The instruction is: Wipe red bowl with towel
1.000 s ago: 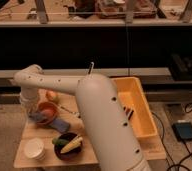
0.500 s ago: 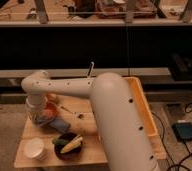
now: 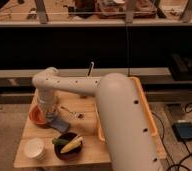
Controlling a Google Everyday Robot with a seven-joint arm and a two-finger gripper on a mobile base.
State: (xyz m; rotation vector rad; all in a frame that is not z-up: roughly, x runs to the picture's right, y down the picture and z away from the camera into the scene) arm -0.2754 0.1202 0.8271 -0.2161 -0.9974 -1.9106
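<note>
The red bowl (image 3: 37,116) sits on the left side of the wooden table (image 3: 89,152). A blue-grey towel (image 3: 59,124) lies crumpled against the bowl's right rim, partly on the table. My gripper (image 3: 48,114) points down at the end of the white arm. It is right at the bowl's right edge, on top of the towel. The arm hides part of the bowl and of the towel.
A white cup (image 3: 35,148) stands at the front left. A dark bowl (image 3: 67,145) holds a corn cob and a green vegetable. A spoon (image 3: 70,112) lies mid-table. An orange bin (image 3: 145,107) is at the right, and a blue box (image 3: 185,131) is on the floor.
The arm's large upper link has shifted slightly to the right and still crosses the right of the table. The gripper stayed low at the bowl and towel, shifting to the right.
</note>
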